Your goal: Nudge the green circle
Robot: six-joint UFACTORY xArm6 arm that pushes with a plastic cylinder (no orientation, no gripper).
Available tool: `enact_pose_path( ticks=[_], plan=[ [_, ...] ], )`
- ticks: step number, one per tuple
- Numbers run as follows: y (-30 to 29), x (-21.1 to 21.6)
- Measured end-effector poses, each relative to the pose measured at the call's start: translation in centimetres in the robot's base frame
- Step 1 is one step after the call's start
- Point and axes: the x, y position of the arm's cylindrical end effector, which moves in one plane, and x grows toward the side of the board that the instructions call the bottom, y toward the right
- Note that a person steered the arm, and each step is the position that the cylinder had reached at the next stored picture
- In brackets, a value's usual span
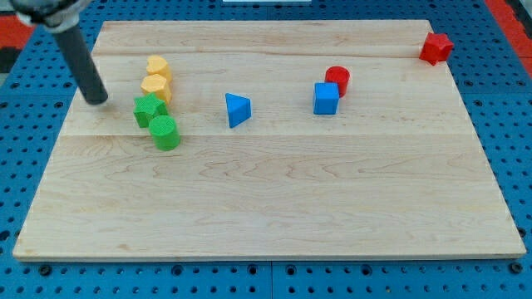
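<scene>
The green circle (165, 132) is a short green cylinder on the wooden board (274, 199), left of centre. A green star (149, 109) touches it on its upper left. My tip (98, 99) rests on the board at the view's left, to the left of the green star and up-left of the green circle, with a clear gap to both. The dark rod rises from it toward the view's top left corner.
Two yellow blocks (156, 78) stand in a stack-like pair just above the green star. A blue triangle (238, 110) lies mid-board. A blue cube (326, 98) and red cylinder (337, 79) touch right of centre. A red star (435, 47) sits at the top right corner.
</scene>
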Motion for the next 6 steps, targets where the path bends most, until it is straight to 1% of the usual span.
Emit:
enact_pose_path(
  ticks=[1, 2, 3, 4, 5, 6],
  plan=[
    [1.1, 8.3],
    [8.4, 13.9],
    [16.6, 14.4],
    [19.0, 12.2],
    [16.0, 8.0],
    [12.1, 6.0]
  ],
)
